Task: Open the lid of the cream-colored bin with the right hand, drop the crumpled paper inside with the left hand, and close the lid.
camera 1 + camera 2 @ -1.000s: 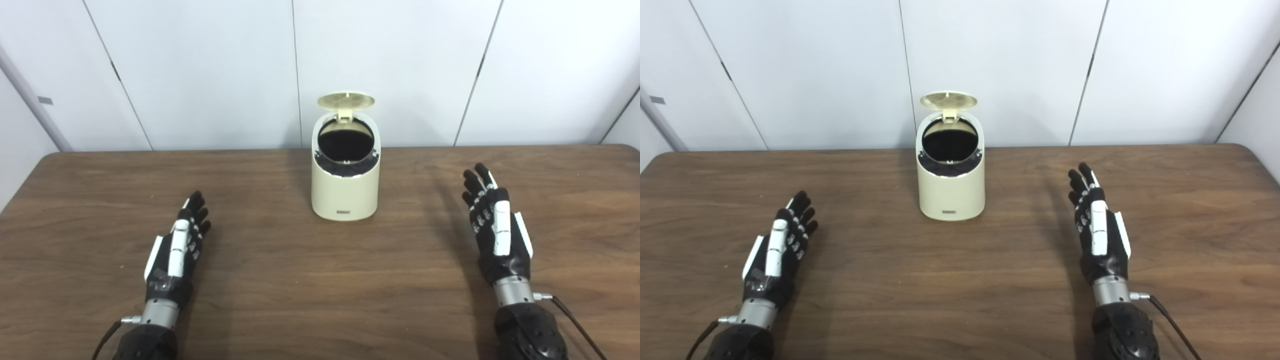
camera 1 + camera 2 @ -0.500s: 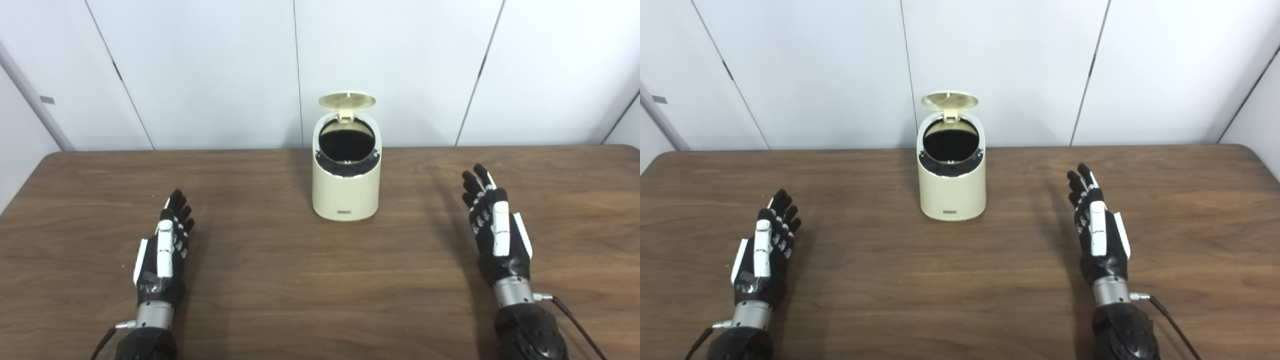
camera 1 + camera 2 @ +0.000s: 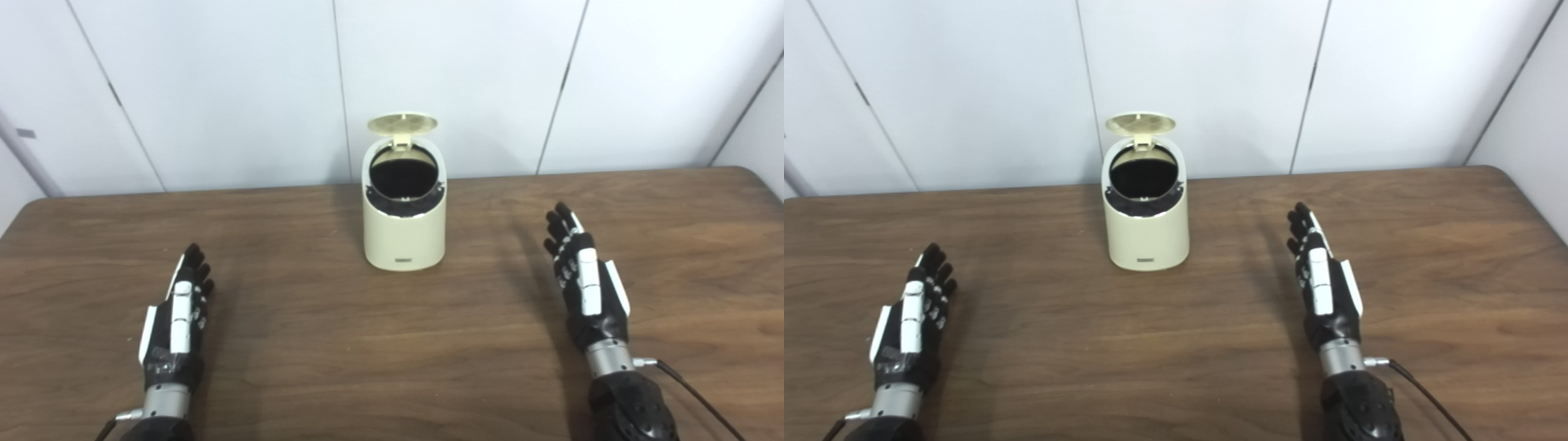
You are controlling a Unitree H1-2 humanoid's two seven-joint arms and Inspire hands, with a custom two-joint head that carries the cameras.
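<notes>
Hands (image 3: 174, 318) well apart from bin (image 3: 404, 236)

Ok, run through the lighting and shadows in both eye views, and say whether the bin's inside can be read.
Left eye view: even soft light, no glare on the brown wooden table; faint shadows on the inner side of both hands. The open cream-colored cylindrical bin is sharp, but its mouth is plain black, contents unreadable. Right eye view: same; the right hand casts a soft streak leftward, and the left hand is slightly soft.

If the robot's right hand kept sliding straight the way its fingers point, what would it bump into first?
Probably nothing: the right hand points past the right of the cream bin, over bare table toward the wall.
</notes>
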